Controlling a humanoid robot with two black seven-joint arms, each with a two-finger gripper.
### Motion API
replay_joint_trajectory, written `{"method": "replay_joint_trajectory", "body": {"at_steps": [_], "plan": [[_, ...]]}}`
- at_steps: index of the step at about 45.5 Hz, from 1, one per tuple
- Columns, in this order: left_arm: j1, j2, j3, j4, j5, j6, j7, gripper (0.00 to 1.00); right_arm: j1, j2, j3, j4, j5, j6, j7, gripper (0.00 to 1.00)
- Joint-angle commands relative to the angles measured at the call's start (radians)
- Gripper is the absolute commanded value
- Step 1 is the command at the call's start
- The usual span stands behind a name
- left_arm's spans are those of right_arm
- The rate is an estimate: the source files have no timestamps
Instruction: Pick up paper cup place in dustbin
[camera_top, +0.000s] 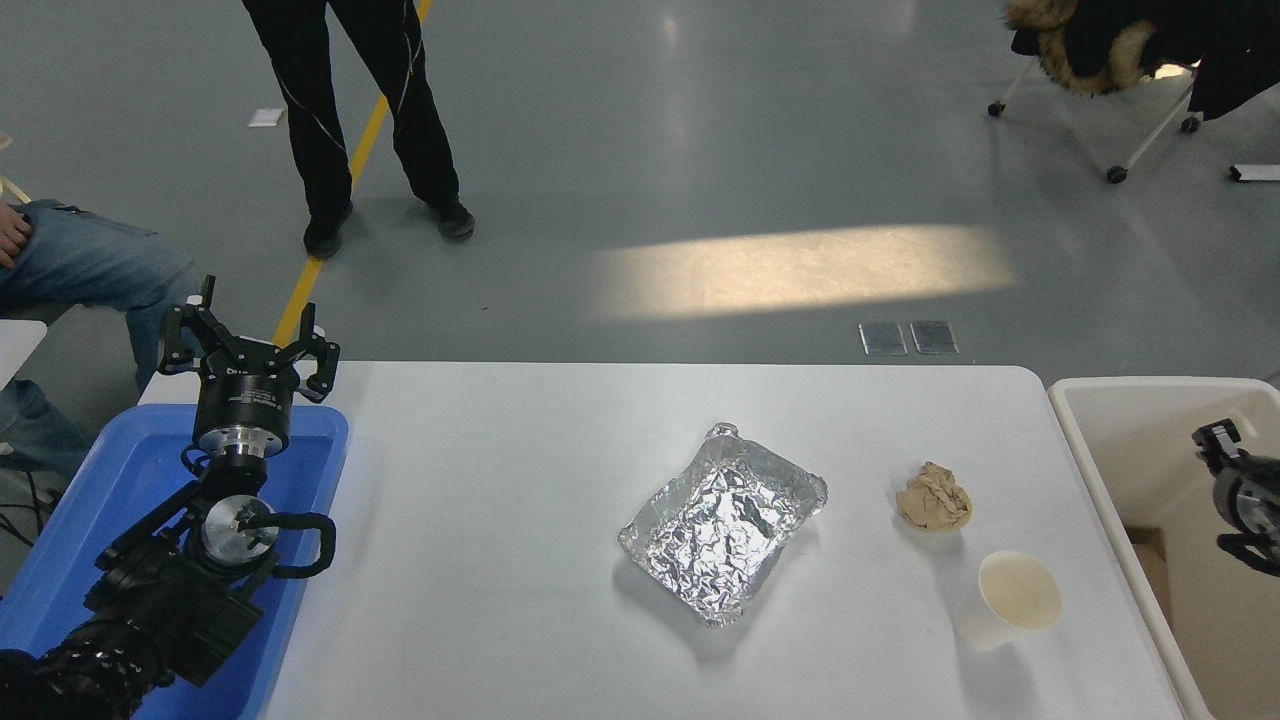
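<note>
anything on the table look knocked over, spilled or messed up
Nothing is spilled or tipped. The paper cup stands upright near the table's right front, apart from the crumpled brown paper ball behind it. The foil tray is crinkled and sits at an angle to the table's edges. The dustbin stands off the right end.
</note>
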Motion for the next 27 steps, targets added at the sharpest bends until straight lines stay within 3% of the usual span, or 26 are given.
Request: {"method": "replay_joint_trajectory", "body": {"at_steps": [1, 9, 17, 27], "plan": [[0.000, 0.000, 0.000, 0.000, 0.000, -0.001, 0.001, 0.99, 0.519, -0.083, -0.507, 0.436, -0.004, 0.043, 0.003, 1.00], [0.000, 0.002, 0.000, 0.000, 0.000, -0.001, 0.001, 0.99, 0.993, 0.138, -0.833, 0.706, 0.013, 0.224, 0.003, 0.99], [0.001, 0.000, -0.001, 0.000, -0.003, 0.000, 0.000, 0.99, 1.289, 0.262, -0.850, 0.920, 0.011, 0.405, 0.003, 0.99], [0.003, 0.000, -0.001, 0.000, -0.004, 0.000, 0.000, 0.99, 1.620, 0.363, -0.824, 1.026, 0.011, 0.761, 0.003, 0.98]]}}
